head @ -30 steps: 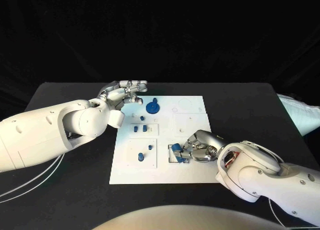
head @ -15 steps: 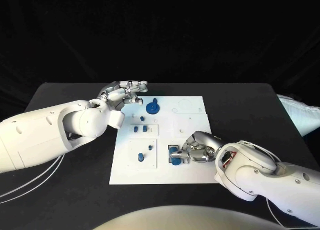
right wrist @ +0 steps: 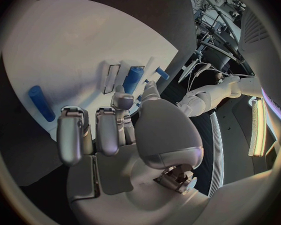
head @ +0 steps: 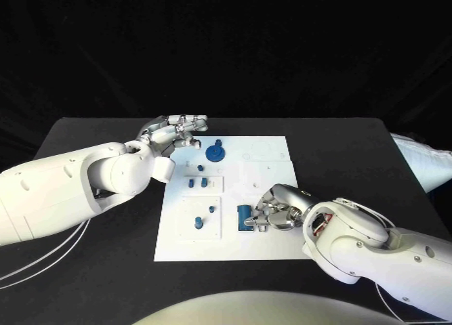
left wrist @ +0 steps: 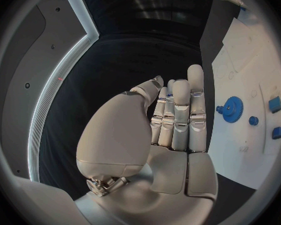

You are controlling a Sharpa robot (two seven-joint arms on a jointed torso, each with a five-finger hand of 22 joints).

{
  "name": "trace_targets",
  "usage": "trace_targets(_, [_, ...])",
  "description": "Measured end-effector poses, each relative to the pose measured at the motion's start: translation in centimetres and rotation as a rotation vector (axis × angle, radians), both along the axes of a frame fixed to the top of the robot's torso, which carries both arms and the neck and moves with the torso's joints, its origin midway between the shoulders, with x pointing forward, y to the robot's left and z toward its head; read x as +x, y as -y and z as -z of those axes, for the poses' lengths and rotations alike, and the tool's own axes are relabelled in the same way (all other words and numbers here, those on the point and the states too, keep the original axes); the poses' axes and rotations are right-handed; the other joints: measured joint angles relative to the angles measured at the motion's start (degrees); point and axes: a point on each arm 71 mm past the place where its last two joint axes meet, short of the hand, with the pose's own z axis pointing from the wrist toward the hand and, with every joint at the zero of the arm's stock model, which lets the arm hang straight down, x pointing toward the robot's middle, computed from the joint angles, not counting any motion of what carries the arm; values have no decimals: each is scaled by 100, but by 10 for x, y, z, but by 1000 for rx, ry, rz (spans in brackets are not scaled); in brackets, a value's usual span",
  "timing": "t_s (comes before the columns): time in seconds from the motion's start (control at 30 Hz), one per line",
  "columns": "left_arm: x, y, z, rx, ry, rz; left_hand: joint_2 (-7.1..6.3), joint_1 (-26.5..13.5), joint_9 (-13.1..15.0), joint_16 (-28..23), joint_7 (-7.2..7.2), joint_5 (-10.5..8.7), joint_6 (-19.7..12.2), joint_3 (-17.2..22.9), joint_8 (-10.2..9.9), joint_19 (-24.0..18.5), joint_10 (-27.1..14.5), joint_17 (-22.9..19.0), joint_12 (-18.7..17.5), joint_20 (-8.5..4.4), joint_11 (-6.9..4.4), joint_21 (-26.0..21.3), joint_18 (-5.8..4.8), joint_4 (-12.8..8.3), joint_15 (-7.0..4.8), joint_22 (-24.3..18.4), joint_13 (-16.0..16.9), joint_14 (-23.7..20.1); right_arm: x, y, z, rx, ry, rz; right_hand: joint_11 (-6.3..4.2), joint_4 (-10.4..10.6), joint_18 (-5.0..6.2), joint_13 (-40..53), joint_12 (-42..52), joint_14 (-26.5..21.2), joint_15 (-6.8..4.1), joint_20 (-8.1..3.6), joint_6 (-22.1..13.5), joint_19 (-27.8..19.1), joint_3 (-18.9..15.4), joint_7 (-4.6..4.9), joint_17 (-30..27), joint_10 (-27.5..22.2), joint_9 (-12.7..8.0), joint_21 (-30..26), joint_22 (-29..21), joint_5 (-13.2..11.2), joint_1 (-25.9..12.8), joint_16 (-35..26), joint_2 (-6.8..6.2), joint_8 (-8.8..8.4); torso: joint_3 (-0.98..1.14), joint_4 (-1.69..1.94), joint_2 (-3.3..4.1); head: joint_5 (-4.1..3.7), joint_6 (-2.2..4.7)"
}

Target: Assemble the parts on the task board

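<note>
- The right hand (head: 274,211) sits low over the near-right part of the task board (head: 270,152), fingers curled downward beside a blue cylinder (head: 244,215) that lies in or at a slot there.
- That cylinder lies just to the hand's inner side, toward the board's middle, touching or almost touching the fingertips. Its long axis runs roughly from the near edge of the board toward the far edge.
- In the right wrist view the blue cylinder (right wrist: 133,79) lies just past the fingertips (right wrist: 121,101), beside a narrow slot, and I cannot tell whether the fingers pinch it or only press on it.
- A second loose blue peg (right wrist: 40,103) lies on the board off to one side of that hand, apart from it.
- The left hand (head: 175,130) hovers at the board's far-left corner, fingers straight and close together, holding nothing; the blue gear (head: 216,152) stands near it on the board.
- So the right hand is plainly the nearer one to the cylinder; the left is well apart from it.
- Compared with a second ago, the right hand has slid a little toward the board's centre, and the cylinder now lies straight in its slot instead of tilted. The left hand has stayed put.
</note>
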Motion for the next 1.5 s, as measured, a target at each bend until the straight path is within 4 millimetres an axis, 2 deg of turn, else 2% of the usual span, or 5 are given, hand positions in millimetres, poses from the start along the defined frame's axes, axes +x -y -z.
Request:
trace_targets(0.2, [0, 0, 0, 0, -1, 1, 0, 0, 0, 0, 0, 0, 0, 0, 0, 0, 0, 0, 0, 0, 0, 0, 0, 0, 0, 0, 0, 0, 0, -1, 0, -20, 15, -15, -32, -439, 0, -10, -27, 0, 0, 0, 27, 0, 212, -26, 32, 32, 37, 0, 0, -203, 773, 0, 90, 29, -4, 8, 1, -20, -3])
trace_targets(0.47, [0, 1, 0, 0, -1, 1, 0, 0, 1, 0, 1, 0, -41, 0, 0, 0, 0, -9, 0, 0, 0, 0, 0, 0, 0, 0, 5, 0, -1, -1, -3, -34, 43, -25, -32, -540, 0, -10, -27, 0, 0, -23, 56, 23, 274, -33, 33, 32, 44, 0, -1, -282, 906, 0, 120, 52, -4, 12, 0, -44, 1])
trace_targets(0.8, [0, -2, 0, 3, -2, -4, 0, 0, 1, 0, 1, 0, -41, 0, 0, 0, 0, -9, 0, 0, 0, 0, 0, 0, 1, 1, 4, -1, -5, 42, -16, -54, 66, 58, 20, -244, 1, 63, 1, 0, 0, -11, -134, 76, 203, 53, 118, 84, -45, 55, -1, 304, 595, 59, 128, -105, 0, 1, 1, -108, 20])
trace_targets(1.03, [0, -2, 0, 3, -3, -3, 0, 0, 1, 0, 1, 0, -41, 0, 0, 0, 1, -9, 0, 0, 0, 0, 0, 0, 1, 1, 3, -1, 5, 79, -23, -111, 89, 130, 20, -229, 1, 80, 22, 0, 0, 10, -134, 97, 219, 53, 118, 84, -60, 78, -2, 368, 595, 89, 128, -116, -7, -29, 4, -183, 53])
trace_targets(1.5, [-1, -1, 0, 1, -4, 1, 0, 0, 1, 0, 1, 0, -40, 0, 0, 0, 1, -8, 0, 0, -1, 0, 0, 0, 1, 1, 3, -1, 10, 91, -19, -203, 115, 116, -2, 3, 1, 500, 584, 0, 0, 8, 61, 158, 201, 2, 117, 290, -52, 168, -3, 388, 495, 222, 29, -116, -3, -46, 14, -239, 51])
